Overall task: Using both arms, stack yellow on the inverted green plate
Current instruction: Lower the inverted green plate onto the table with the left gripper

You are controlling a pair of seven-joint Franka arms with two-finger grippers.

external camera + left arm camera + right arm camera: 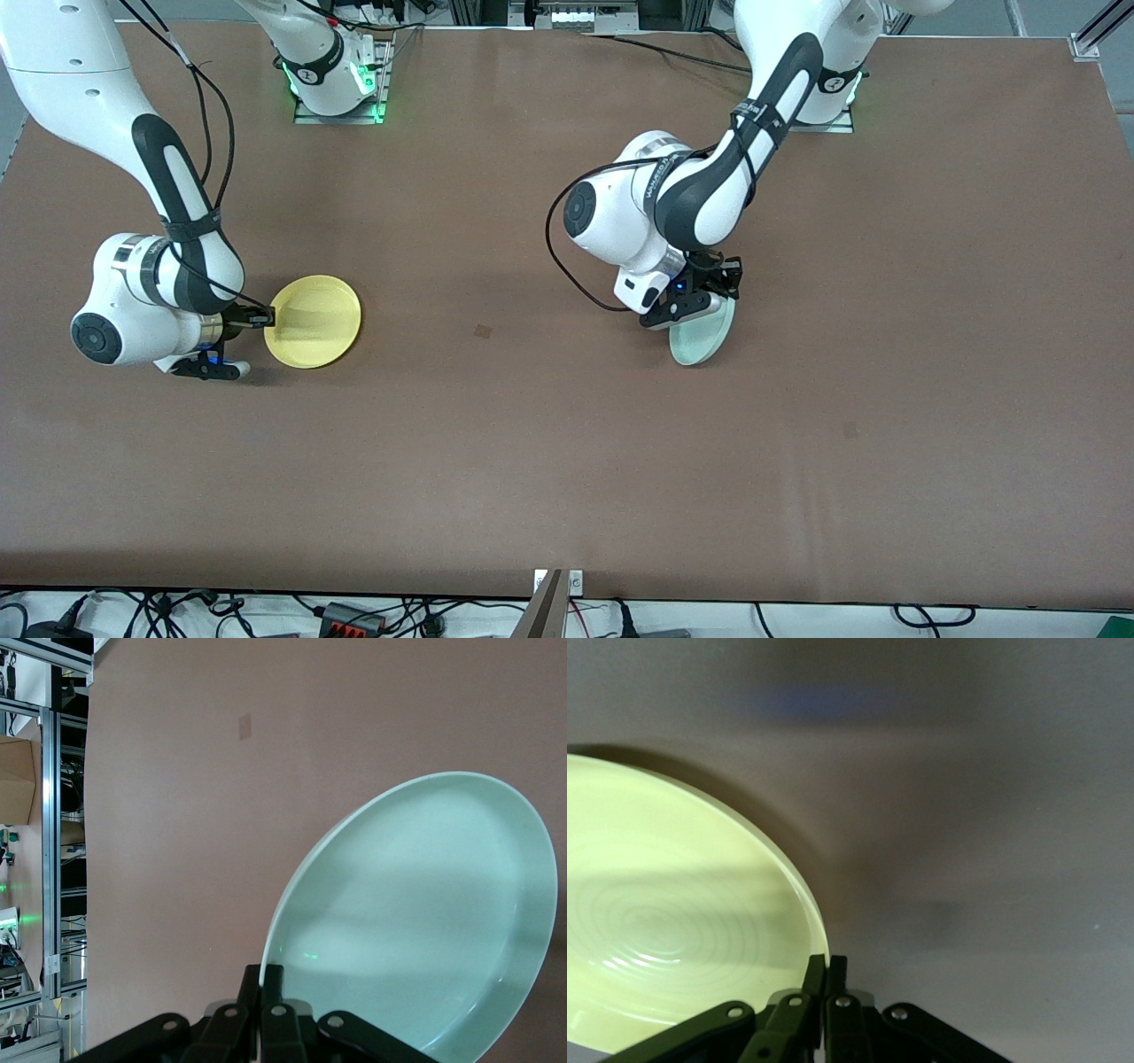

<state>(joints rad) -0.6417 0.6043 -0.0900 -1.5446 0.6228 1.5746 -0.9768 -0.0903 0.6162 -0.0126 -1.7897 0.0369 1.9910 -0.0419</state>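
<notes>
The yellow plate (pixel 314 321) lies hollow side up on the brown table toward the right arm's end. My right gripper (pixel 268 316) is shut on its rim, on the side toward that end; the right wrist view shows the fingers (pixel 835 973) pinching the yellow plate's (pixel 664 912) edge. Near the table's middle, toward the left arm's end, the pale green plate (pixel 706 335) stands steeply tilted on edge. My left gripper (pixel 709 297) is shut on its upper rim. In the left wrist view the green plate's (pixel 416 912) hollow face shows, with the left gripper (pixel 266 979) clamped on its rim.
Bare brown table (pixel 567 461) lies between the two plates, with a small dark mark (pixel 483 330) midway and another (pixel 849 431) nearer the camera. The arm bases (pixel 337 84) stand along the table's robot-side edge. Cables hang past the camera-side edge.
</notes>
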